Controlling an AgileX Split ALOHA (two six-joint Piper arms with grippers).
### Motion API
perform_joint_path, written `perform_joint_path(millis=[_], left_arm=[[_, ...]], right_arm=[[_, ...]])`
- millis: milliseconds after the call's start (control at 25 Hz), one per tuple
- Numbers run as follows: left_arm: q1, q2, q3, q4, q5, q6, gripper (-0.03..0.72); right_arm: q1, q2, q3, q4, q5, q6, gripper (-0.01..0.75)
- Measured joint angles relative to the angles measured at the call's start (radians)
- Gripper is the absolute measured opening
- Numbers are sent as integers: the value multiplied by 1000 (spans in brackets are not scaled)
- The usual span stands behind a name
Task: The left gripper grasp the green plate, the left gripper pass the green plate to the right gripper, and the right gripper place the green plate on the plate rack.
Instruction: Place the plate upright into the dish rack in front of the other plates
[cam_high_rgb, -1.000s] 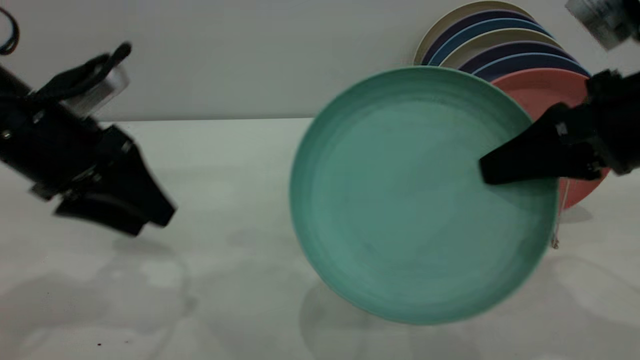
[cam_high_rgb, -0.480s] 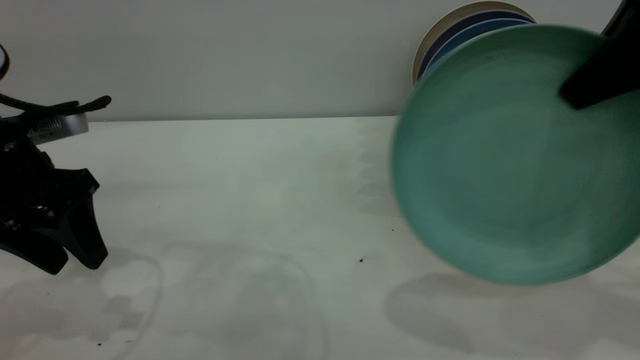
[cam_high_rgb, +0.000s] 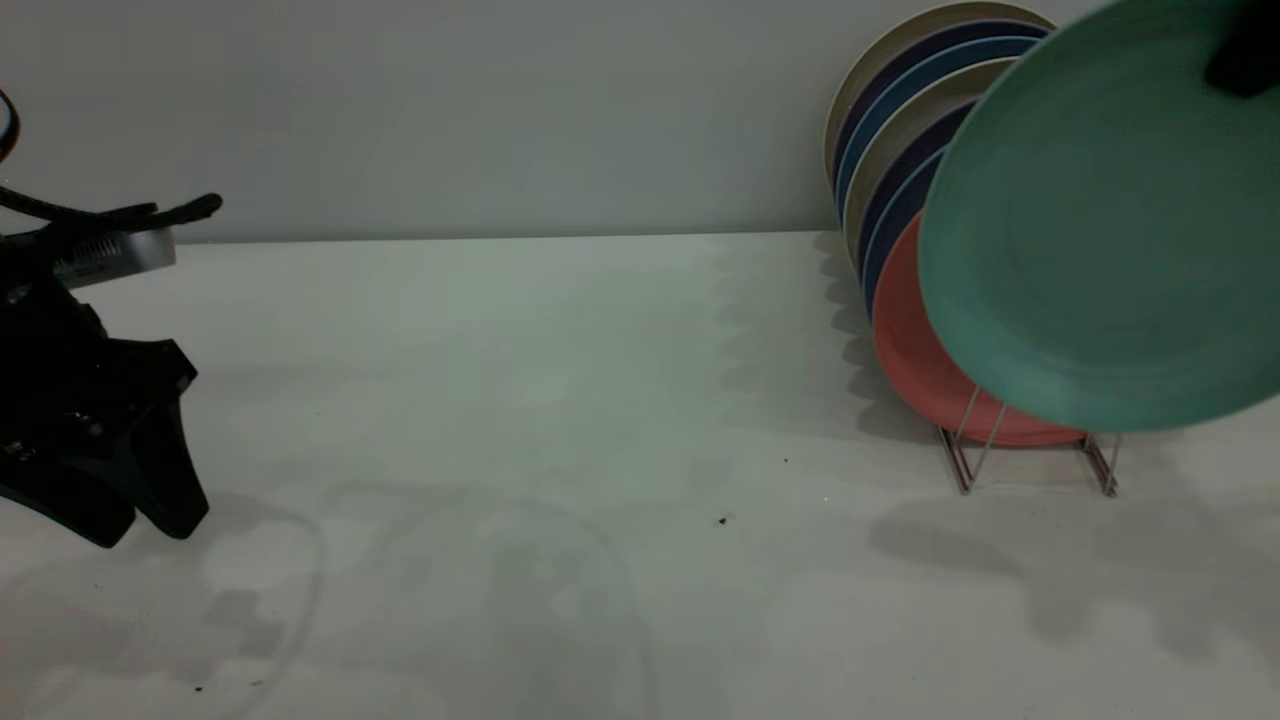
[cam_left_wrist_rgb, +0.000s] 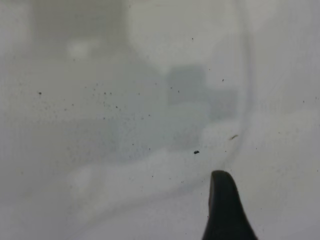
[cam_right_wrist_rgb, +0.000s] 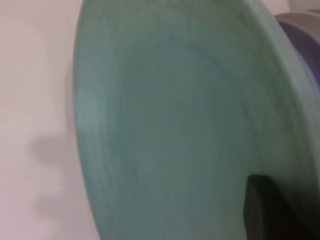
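Note:
The green plate (cam_high_rgb: 1100, 230) hangs tilted in the air at the upper right, in front of and above the plate rack (cam_high_rgb: 1030, 455). It hides part of the plates that stand there. My right gripper (cam_high_rgb: 1240, 62) is shut on the plate's upper rim; only a dark finger shows at the top right corner. In the right wrist view the green plate (cam_right_wrist_rgb: 175, 125) fills the picture, with one finger (cam_right_wrist_rgb: 270, 210) on its face. My left gripper (cam_high_rgb: 145, 528) is far left, low over the table, open and empty. One of its fingers (cam_left_wrist_rgb: 225, 210) shows in the left wrist view.
The rack holds several upright plates: a salmon-pink plate (cam_high_rgb: 915, 365) at the front, with blue and cream plates (cam_high_rgb: 880, 130) behind it against the wall. The rack's front wire loops (cam_high_rgb: 975, 440) stand bare under the green plate. White table (cam_high_rgb: 550, 400).
My right gripper has carried the green plate up and to the right, from the table's middle to over the rack's front. My left arm drew back to the far left and stopped.

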Motion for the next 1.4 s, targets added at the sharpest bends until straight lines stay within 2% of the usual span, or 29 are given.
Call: perform_joint_path(millis=[560,1400], left_arm=[[0,0,0,2,-15,0,483],[0,0,0,4,-25,0,483]], right_arm=[[0,153,-239,-87,42,2,81],[0,209,-246,-132,-15,3,81]])
